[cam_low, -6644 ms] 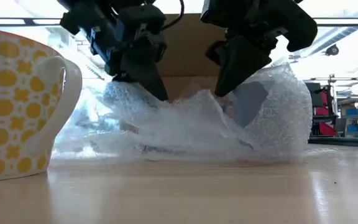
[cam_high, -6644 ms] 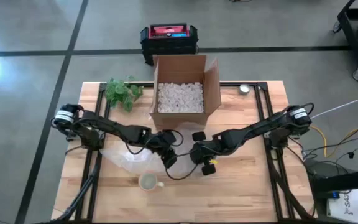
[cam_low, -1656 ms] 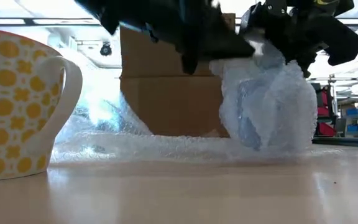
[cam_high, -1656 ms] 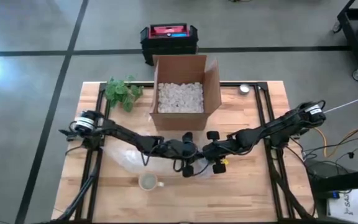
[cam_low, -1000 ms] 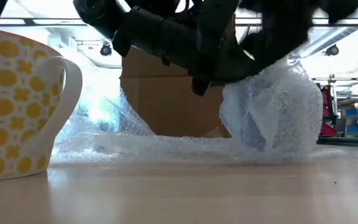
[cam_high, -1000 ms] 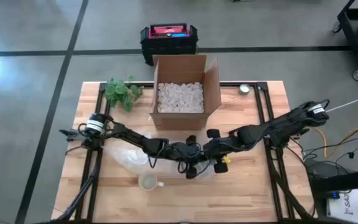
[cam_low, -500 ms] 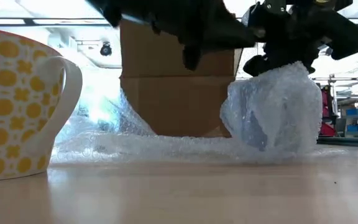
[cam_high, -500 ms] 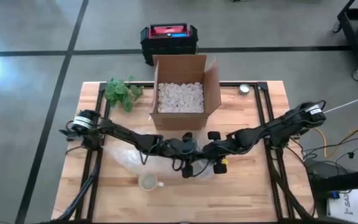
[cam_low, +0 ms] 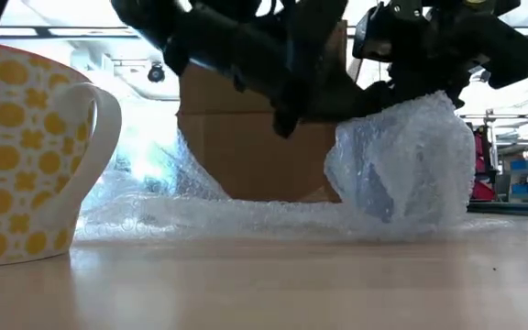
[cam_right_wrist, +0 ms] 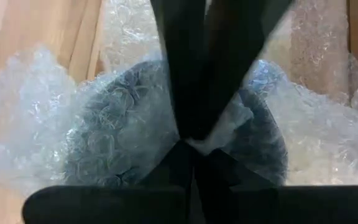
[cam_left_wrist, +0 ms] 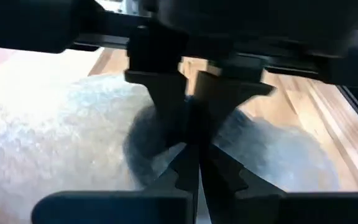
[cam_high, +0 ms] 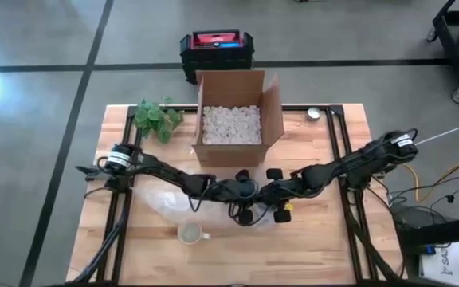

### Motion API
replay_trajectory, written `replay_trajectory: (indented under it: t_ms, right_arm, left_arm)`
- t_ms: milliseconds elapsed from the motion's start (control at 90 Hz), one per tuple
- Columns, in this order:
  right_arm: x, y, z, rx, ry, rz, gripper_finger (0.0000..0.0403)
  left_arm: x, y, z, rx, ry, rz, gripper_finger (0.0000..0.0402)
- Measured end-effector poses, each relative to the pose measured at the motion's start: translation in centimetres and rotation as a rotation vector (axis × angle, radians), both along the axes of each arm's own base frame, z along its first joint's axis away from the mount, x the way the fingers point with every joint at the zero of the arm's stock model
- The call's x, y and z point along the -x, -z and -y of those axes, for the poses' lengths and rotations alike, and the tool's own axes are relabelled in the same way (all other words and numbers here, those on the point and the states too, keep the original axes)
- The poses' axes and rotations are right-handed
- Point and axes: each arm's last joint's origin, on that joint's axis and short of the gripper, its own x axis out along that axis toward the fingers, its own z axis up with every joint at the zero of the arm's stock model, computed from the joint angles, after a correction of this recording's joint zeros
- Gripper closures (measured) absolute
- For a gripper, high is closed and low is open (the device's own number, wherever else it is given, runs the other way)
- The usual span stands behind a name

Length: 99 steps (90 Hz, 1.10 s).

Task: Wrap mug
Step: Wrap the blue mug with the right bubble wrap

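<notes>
Both grippers, left [cam_left_wrist: 194, 155] and right [cam_right_wrist: 194, 142], are pinched closed on the wrap [cam_low: 246, 215], bunching it over the mug [cam_right_wrist: 166, 134] to cover it.

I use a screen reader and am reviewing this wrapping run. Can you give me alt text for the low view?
A mug bundled in bubble wrap stands right of centre, with both dark grippers pinching the wrap at its top. A yellow-patterned mug fills the left foreground, a cardboard box stands behind.

Wrapped mug [cam_low: 397, 170], apparently, on bubble wrap [cam_high: 164, 201] before box [cam_high: 233, 119]; patterned mug [cam_high: 190, 233] nearer.
</notes>
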Motion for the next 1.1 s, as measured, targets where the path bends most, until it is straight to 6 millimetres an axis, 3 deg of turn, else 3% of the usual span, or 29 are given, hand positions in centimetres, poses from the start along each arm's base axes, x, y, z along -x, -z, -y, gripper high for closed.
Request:
replay_trajectory:
  t_ms: [533,689,911,1100]
  right_arm:
    - [-0.2,-2.5,0.0,0.014,-0.001,-0.061,0.0401]
    - [-0.2,-5.0,0.0,0.024,-0.009,-0.071,0.0401]
    - [2.1,-8.2,0.6,0.023,-0.023,-0.031,0.0401]
    - [5.7,-7.9,2.4,0.004,0.068,0.005,0.0401]
  left_arm:
    - [-0.1,0.3,0.0,0.016,0.002,0.0,0.04]
    - [-0.1,0.3,0.0,0.016,0.003,-0.001,0.04]
    - [-0.1,0.3,0.0,0.017,0.005,0.001,0.04]
    - [-0.1,0.2,0.0,0.017,0.006,0.002,0.0401]
